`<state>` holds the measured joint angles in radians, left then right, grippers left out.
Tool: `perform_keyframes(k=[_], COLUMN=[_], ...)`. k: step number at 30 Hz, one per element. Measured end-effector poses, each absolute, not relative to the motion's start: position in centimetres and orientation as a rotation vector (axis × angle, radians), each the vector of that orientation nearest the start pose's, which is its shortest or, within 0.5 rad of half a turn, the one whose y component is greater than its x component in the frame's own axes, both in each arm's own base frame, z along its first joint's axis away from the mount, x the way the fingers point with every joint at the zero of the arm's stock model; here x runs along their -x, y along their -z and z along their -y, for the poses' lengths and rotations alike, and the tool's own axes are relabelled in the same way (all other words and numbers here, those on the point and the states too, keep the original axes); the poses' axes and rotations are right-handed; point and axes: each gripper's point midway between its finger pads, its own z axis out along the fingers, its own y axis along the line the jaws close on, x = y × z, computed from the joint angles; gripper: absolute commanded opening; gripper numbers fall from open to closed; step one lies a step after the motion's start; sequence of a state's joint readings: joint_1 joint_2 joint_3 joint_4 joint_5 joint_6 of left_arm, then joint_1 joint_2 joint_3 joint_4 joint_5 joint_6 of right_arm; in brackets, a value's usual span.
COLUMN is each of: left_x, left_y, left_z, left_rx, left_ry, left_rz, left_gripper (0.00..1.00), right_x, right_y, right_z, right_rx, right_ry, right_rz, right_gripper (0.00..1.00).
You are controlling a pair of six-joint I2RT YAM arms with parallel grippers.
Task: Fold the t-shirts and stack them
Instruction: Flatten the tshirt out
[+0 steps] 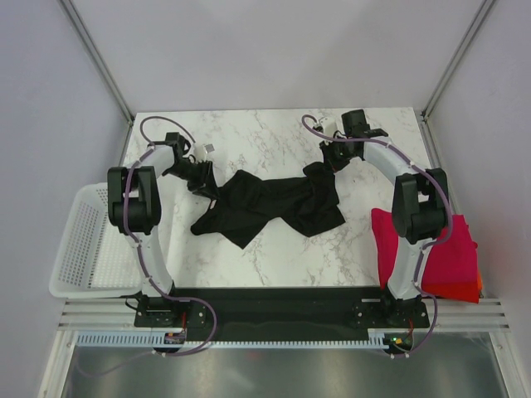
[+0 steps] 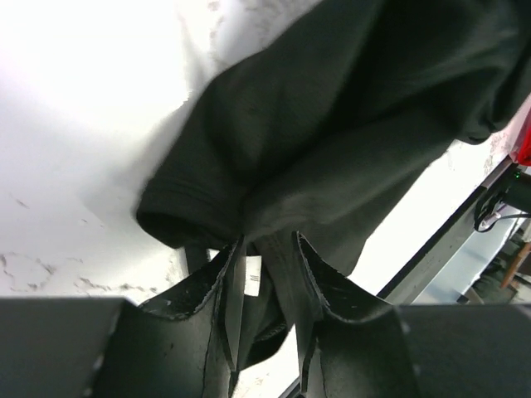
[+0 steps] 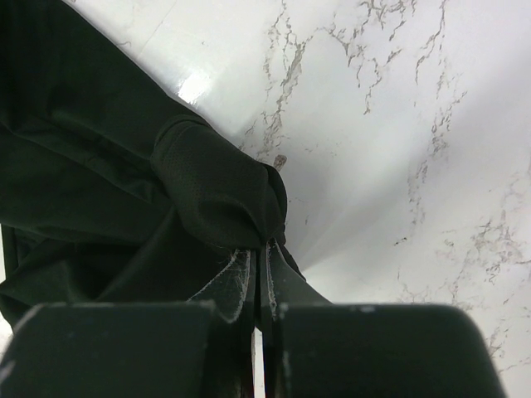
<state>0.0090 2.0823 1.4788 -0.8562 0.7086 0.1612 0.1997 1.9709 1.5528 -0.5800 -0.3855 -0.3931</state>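
Observation:
A plain black t-shirt (image 1: 265,203) lies crumpled across the middle of the marble table, stretched between both arms. My left gripper (image 1: 203,176) is at the shirt's left end. In the left wrist view a fold of the black t-shirt (image 2: 332,124), with a small white label, fills the gap at my left gripper (image 2: 269,239), whose fingers are still apart. My right gripper (image 1: 329,162) is at the shirt's far right corner. In the right wrist view my right gripper (image 3: 259,249) pinches a bunched edge of the black t-shirt (image 3: 83,166). A folded magenta-red t-shirt (image 1: 444,245) lies on an orange-red one (image 1: 460,290) at the right edge.
A white mesh basket (image 1: 83,249) sits at the table's left edge beside the left arm. The folded pile lies partly behind the right arm's upright link (image 1: 415,215). A black rail (image 1: 282,311) runs along the near edge.

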Motion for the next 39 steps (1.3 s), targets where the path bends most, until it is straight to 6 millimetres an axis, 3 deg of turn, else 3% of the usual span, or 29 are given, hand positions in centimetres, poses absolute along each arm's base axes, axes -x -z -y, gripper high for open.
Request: perform_keyframes(k=[6, 11, 26, 31, 39], left_x=[-36.7, -36.1, -36.3, -36.3, -36.5], left_y=[-5.5, -5.0, -3.5, -2.3, -2.3], left_z=[11.6, 12.0, 10.5, 10.3, 10.3], left_rx=[-0.32, -0.336, -0.325, -0.311, -0.309], left_ry=[1.005, 1.0, 0.854, 0.846, 0.844], left_rz=[-2.749, -2.77, -2.831, -2.864, -2.863], left_gripper=[0.39, 0.41, 0.47, 0.41, 0.32], right_x=[-45.2, -45.3, -45.3, -45.3, -45.3], right_y=[-8.3, -8.5, -8.4, -8.4, -8.4], right_z=[-14.4, -14.4, -14.4, -14.4, -14.4], right_rx=[0.866, 0.866, 0.866, 0.866, 0.866], right_ry=[-0.422, -0.421, -0.42, -0.421, -0.42], right_rz=[-2.365, -2.36, -2.361, -2.362, -2.361], right_gripper=[0.0, 0.0, 0.0, 0.0, 0.0])
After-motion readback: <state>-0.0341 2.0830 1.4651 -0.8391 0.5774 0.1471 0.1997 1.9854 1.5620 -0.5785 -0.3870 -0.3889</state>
